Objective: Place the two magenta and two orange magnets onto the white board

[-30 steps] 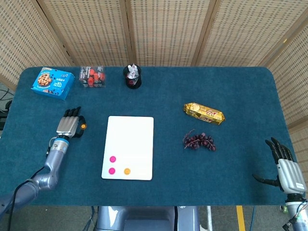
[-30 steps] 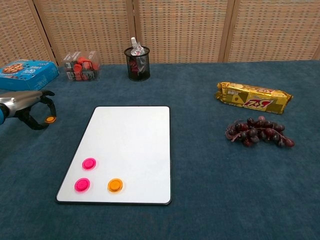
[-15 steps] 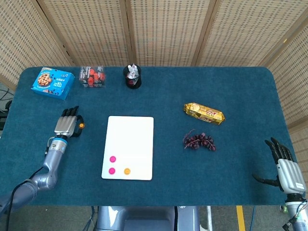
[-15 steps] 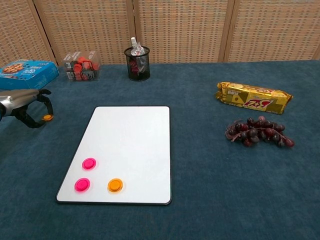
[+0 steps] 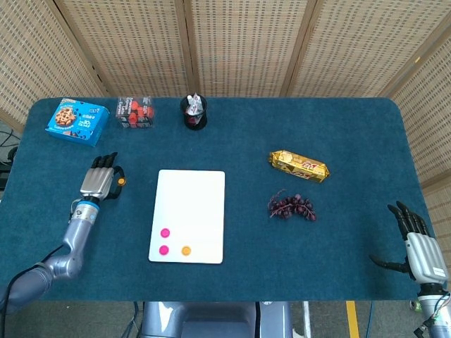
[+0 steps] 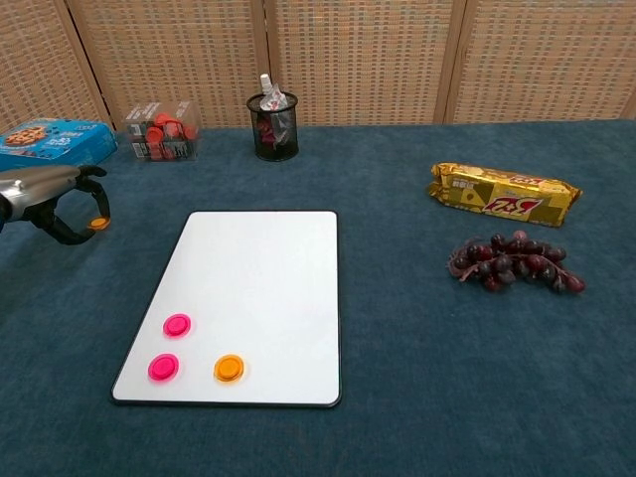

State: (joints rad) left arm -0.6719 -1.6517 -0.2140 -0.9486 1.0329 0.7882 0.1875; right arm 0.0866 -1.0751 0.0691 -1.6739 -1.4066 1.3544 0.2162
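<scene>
- Since a second ago, my left hand [image 5: 100, 184] has lifted a little off the cloth and drawn back towards the far-left side, taking the last orange magnet [image 6: 97, 223] with it; nothing else on the table [image 5: 338, 141] has shifted.
- That magnet is pinched between the thumb and a fingertip of my left hand, the other fingers curved above it, so I count it as held.
- My right hand [image 5: 419, 246] rests at the near right corner, fingers spread, holding nothing.
- On the white board [image 6: 260, 278] lie both magenta magnets [image 6: 177, 325] and one orange magnet [image 6: 229, 369], all clustered near its front-left corner.
- What the coming move turns on: the board lies to the right of my left hand, just beside it, with its long axis running away from me. I need to carry the magnet rightwards over the board's left edge.
- My left hand is by far the nearer one; the right is well apart, beyond the grapes [image 5: 292, 207] and the gold snack pack [image 5: 299, 165].
- I judge three of four magnets are done, and this is the last.
</scene>
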